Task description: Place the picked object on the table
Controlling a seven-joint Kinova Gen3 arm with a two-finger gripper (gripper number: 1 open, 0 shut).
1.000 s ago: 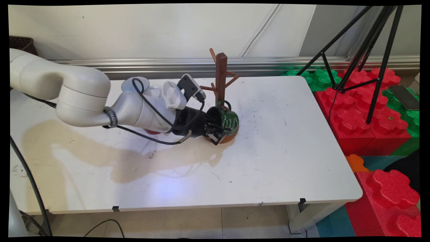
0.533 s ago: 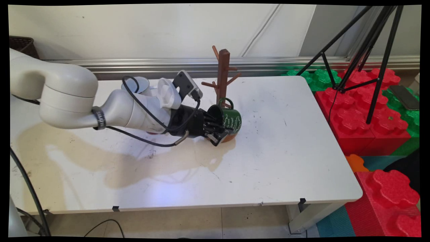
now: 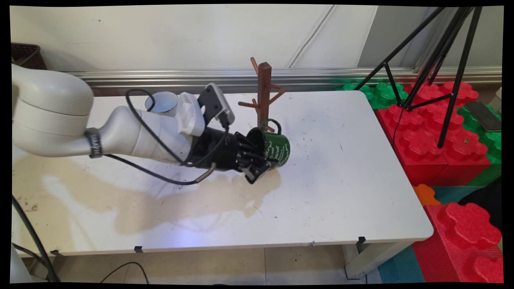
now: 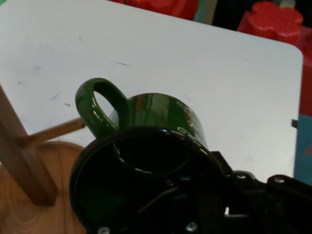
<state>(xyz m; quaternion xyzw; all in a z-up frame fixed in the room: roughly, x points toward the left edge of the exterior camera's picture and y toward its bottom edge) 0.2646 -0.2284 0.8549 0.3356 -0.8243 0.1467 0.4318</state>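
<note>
Gripping: the black gripper (image 3: 257,160) has its jaws closed on the rim of a green mug (image 3: 277,146), one finger inside the mouth and one outside, as the hand view shows.
Mug: dark green with white lettering on its side, tipped so its mouth faces the arm at 9 o'clock; its handle (image 3: 272,124) points up toward 12 o'clock.
Hand view: the mug (image 4: 156,126) fills the lower middle, its handle (image 4: 97,112) looping toward 10 o'clock, with the black linkage over its mouth.
Mug tree: a brown wooden mug tree (image 3: 264,94) stands just behind the mug at 12 o'clock, its pegs bare; in the hand view one peg (image 4: 53,132) reaches toward the handle, though whether they touch cannot be told, and its round base (image 4: 29,214) lies at 8 o'clock.
White cup: a white cup (image 3: 162,102) sits behind the arm at 10 o'clock from the gripper, partly hidden by the wrist.
Table: the white table (image 3: 341,192) carries scuffs and the arm's shadow below the gripper at 6 o'clock.
Surroundings: red and green foam blocks (image 3: 441,148) and a black tripod (image 3: 437,60) stand off the table's edge at 3 o'clock.
</note>
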